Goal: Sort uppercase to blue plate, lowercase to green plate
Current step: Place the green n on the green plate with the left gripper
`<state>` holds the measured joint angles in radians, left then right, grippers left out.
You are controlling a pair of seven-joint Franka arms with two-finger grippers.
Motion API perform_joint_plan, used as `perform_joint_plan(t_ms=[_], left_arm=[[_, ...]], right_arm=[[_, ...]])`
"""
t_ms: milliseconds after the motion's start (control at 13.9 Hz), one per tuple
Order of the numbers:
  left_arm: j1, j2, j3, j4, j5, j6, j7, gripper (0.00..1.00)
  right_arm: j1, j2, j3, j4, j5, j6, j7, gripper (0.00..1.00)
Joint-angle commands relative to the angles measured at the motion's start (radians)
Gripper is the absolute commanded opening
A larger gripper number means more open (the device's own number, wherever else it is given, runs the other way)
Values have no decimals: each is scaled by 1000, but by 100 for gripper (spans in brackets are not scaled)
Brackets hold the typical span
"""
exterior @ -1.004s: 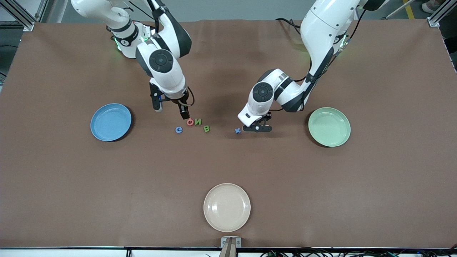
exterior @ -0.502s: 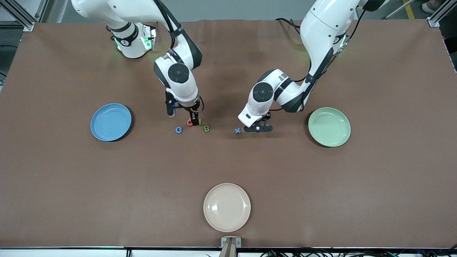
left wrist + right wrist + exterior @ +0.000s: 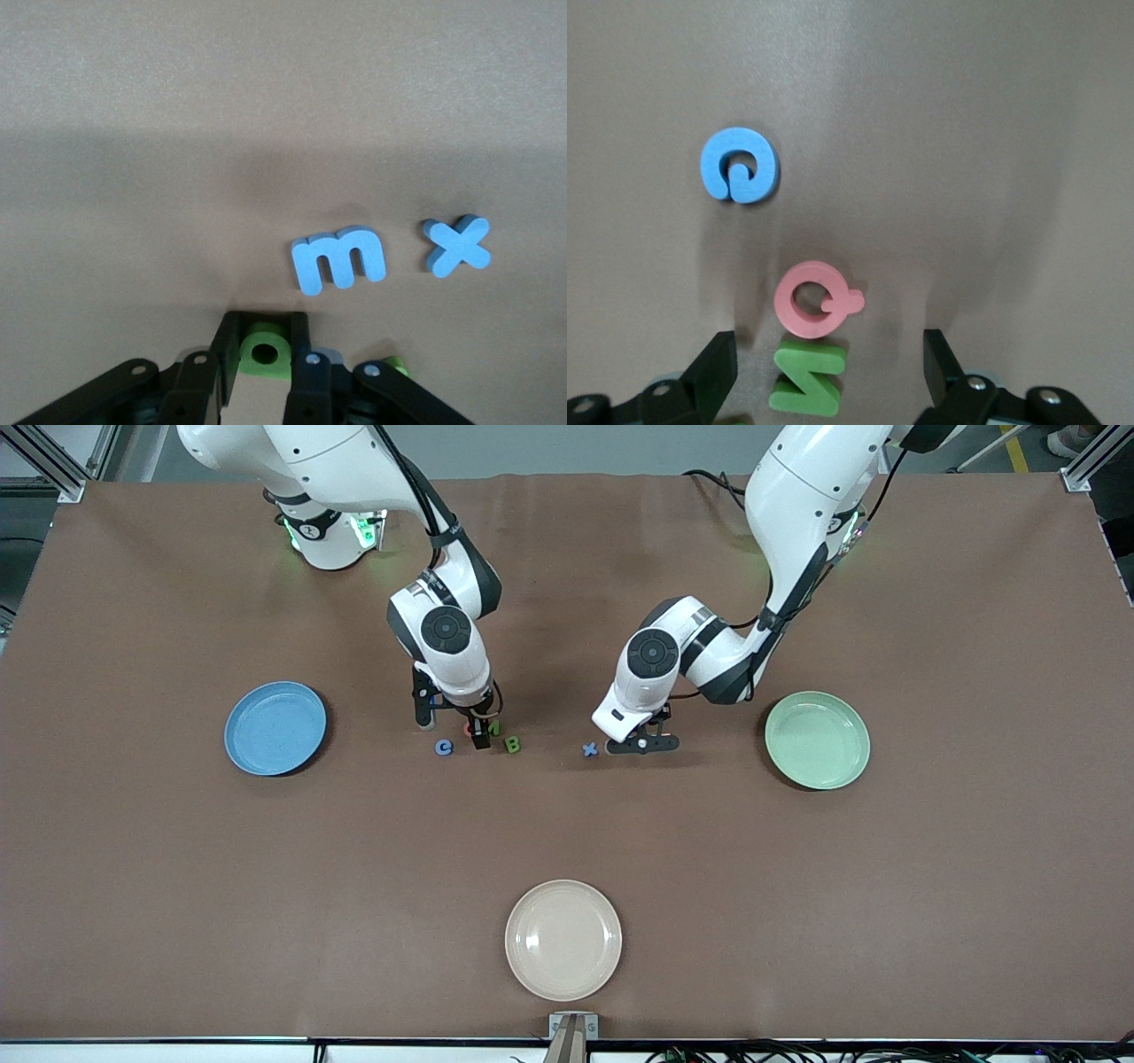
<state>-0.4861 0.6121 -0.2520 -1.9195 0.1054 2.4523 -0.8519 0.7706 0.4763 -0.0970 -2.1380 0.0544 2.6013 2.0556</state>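
Left gripper (image 3: 263,332) is sitting down at the table (image 3: 797,912) with its fingers pressed together on the green p (image 3: 264,352), pinching it across its round part, and we are reading this as the grasp for a carry to the green plate (image 3: 817,740), which is lying empty toward the left arm's end of the table. Beside the held letter, the blue m (image 3: 339,259) and the blue x (image 3: 456,245) are lying flat, and a hooked green letter (image 3: 396,363) is peeking out next to the fingers. Right gripper (image 3: 828,350) is hanging low with its fingers spread wide around the red Q (image 3: 815,299) and the green N (image 3: 808,381), which are touching each other; the blue G (image 3: 443,747) and the green B (image 3: 512,745) are lying just beside them, and the blue plate (image 3: 275,728) is waiting bare toward the right arm's end. A cream plate (image 3: 563,939) is lying nearer to the front camera and is taking no part. We are judging these foam letters to be very light, soft and a little springy, so a gentle squeeze across two flat edges should be enough, while too hard a pinch is likely to bend them or flick them away. With Q and N touching, we are expecting that closing on one risks dragging the other along.
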Motion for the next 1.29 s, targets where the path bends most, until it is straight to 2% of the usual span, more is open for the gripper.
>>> perform_joint_plan(t_ms=[0, 143, 287, 645, 1219], left_arm=[[12, -47, -3, -47, 20, 13, -15, 9], [40, -101, -6, -90, 20, 11, -7, 8], [63, -165, -6, -134, 20, -16, 37, 8], [176, -278, -7, -234, 20, -30, 169, 8], [427, -402, -6, -400, 22, -30, 480, 8]], right_arm=[[-11, 8, 5, 7, -19, 28, 18, 90], [-11, 11, 5, 10, -19, 31, 18, 87], [-14, 15, 5, 13, -18, 31, 20, 78], [-16, 24, 7, 27, -5, 33, 26, 69], [-4, 45, 7, 36, -1, 43, 28, 67]])
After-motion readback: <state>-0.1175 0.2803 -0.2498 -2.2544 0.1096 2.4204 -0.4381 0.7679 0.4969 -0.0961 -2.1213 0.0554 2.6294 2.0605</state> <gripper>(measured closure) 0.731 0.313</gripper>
